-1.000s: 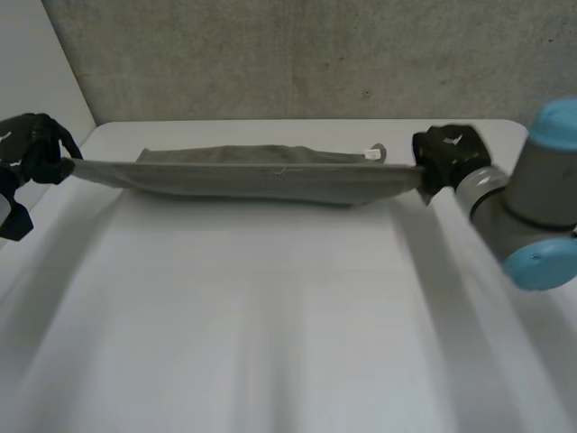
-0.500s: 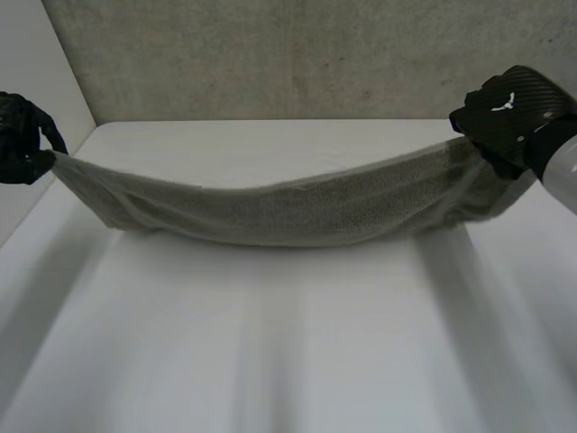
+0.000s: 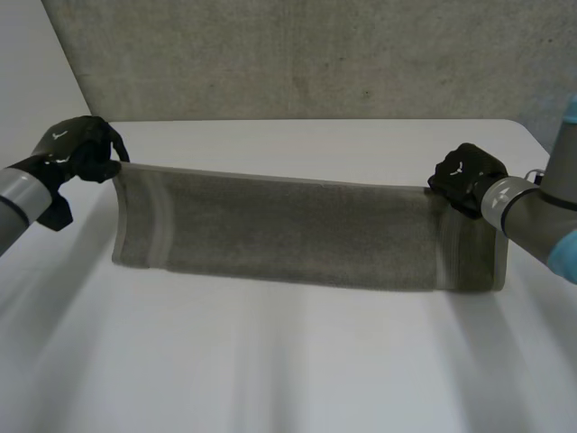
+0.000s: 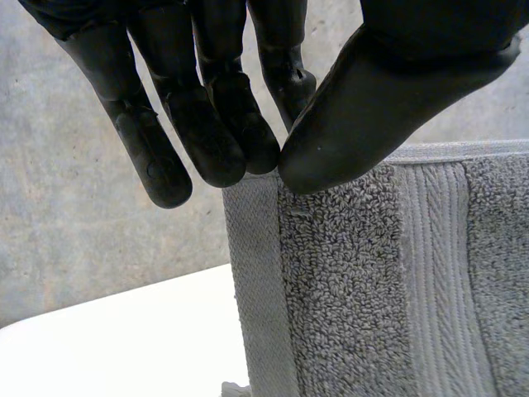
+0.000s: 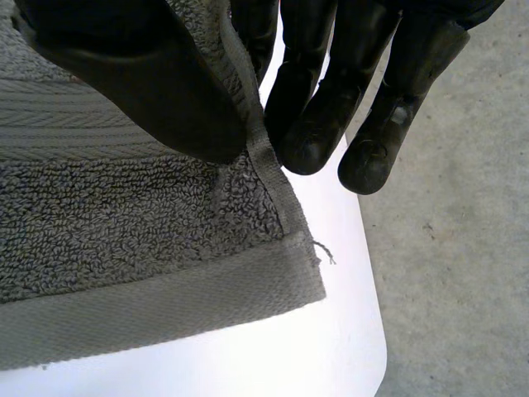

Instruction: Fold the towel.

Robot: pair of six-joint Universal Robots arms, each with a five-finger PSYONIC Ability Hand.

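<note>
A grey towel (image 3: 297,230) hangs stretched between my two hands above the white table (image 3: 288,361), its lower edge down near the tabletop. My left hand (image 3: 77,149) pinches the towel's upper left corner; in the left wrist view the thumb (image 4: 364,107) presses the towel (image 4: 397,281) against the fingers. My right hand (image 3: 464,176) holds the upper right corner; in the right wrist view the thumb (image 5: 140,83) clamps the towel's hem (image 5: 165,306) against the fingers (image 5: 318,124).
A grey concrete wall (image 3: 297,54) rises behind the table's far edge. The table's right edge (image 5: 376,331) drops to a grey floor beside my right hand. Bare tabletop lies in front of the towel.
Both hands have moved a little to the right. The towel, earlier a bunched sagging band at the far edge, now hangs spread as a flat sheet between them.
</note>
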